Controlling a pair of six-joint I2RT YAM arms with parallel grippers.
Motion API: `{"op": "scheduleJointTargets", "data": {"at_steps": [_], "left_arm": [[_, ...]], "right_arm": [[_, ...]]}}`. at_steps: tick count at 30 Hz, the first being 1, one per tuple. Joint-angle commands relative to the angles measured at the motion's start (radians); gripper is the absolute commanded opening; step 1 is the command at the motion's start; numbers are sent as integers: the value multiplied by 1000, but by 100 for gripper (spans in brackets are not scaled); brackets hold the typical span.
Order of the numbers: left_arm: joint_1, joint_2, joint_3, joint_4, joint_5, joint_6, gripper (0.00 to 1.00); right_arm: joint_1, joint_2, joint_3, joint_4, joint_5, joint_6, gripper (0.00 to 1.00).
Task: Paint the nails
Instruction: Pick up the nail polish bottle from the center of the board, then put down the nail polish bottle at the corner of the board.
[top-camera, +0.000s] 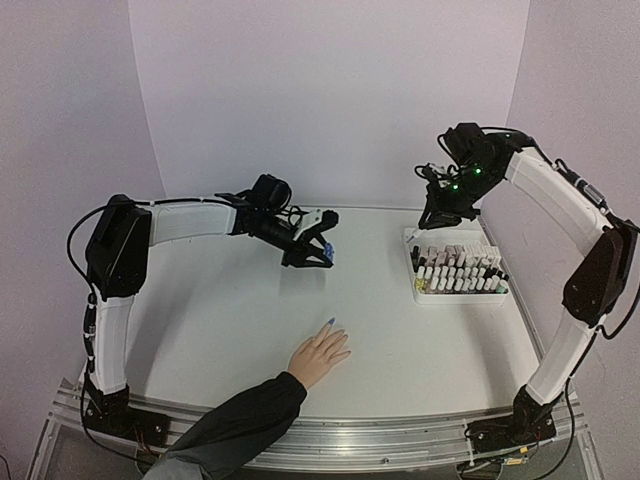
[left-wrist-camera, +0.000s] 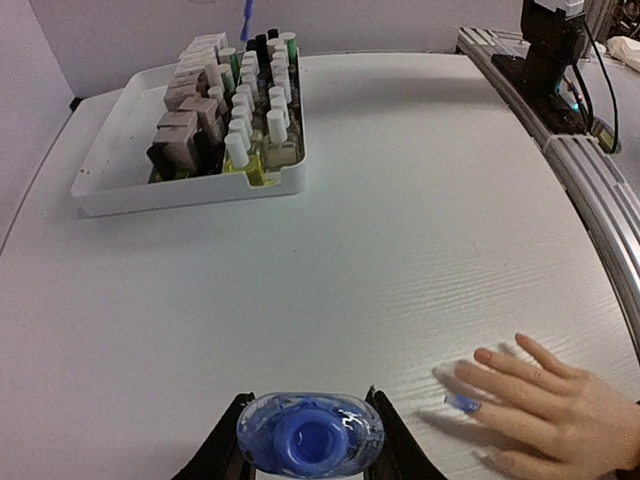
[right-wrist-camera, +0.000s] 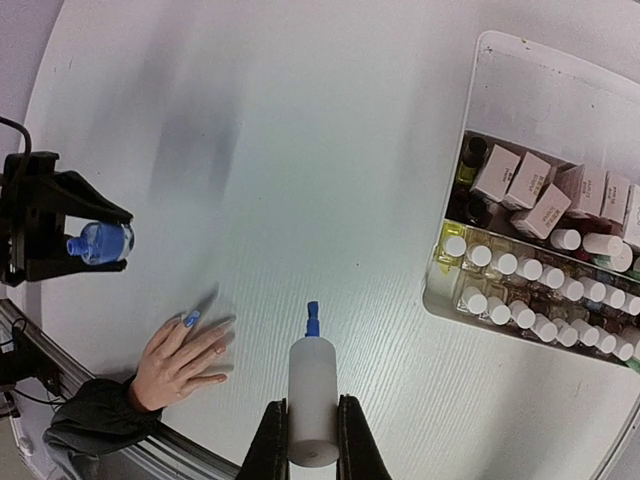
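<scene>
Nails rest on the table below left hand, clamped on the polish bottle, and right hand, clamped on the brush cap. Likely rigid, slick: I would brush lightly, never grasp.

- white wood-grain table: matt, finely ridged
- small blue glass bottle: glossy, translucent
- white cylindrical plastic brush cap: matt, smooth
- white rectangular plastic tray: smooth, glossy
- silver metal rail: brushed

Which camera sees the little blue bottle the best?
The left wrist view: the open round blue glass polish bottle sits large at the bottom edge, neck facing the camera. The right wrist view shows the bottle small and far off. The top view shows only a bluish speck.
</scene>
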Motion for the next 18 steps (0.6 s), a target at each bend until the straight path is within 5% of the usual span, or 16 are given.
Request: {"op": "scheduleJointTargets", "data": {"at_steps": [1,7,12,18], "left_arm": [[4,-35,-49,-159,2,167,0],[-22,-101,-109,-156,-57,34,0],[-155,-160,-186,-30,-152,-115,0],[-291,-127,-134,-72,-175,-135,0]], "right_arm": [[-3,-43,10,6,-28,20,0],[-2,-67,-4,8,-22,30,0],[-2,-63,-14,9,-34,28,0],[-2,-73,-32,11,-36,33,0]]}}
